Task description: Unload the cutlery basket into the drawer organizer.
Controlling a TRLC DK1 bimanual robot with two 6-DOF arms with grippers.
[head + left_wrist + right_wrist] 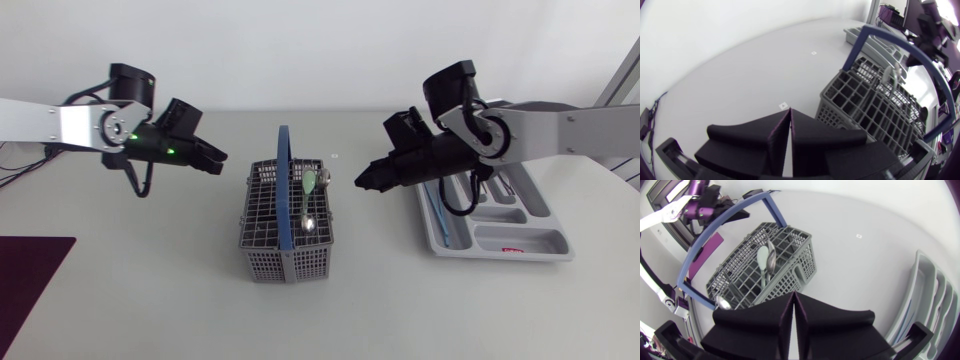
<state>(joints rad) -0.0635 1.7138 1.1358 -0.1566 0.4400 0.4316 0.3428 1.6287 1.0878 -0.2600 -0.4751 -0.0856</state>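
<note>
the basket [262,222] sits mid desk [150,295] with spoons [311,183] inside, tray [500,256] at its 3 o'clock. left claw [218,162] at 10 o'clock and right claw [362,183] at 2 are both pinched together, empty. no pick yet; next, i think, one must open over a spoon.

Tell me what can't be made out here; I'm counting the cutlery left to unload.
1. Head view: the right arm covers part of the drawer organizer, so its contents there are hidden.
2. Head view: the cutlery basket walls and blue handle hide the lower parts of the spoons; exact count unsure.
3. Right wrist view: the organizer is cut off by the edge and the right gripper.
</note>
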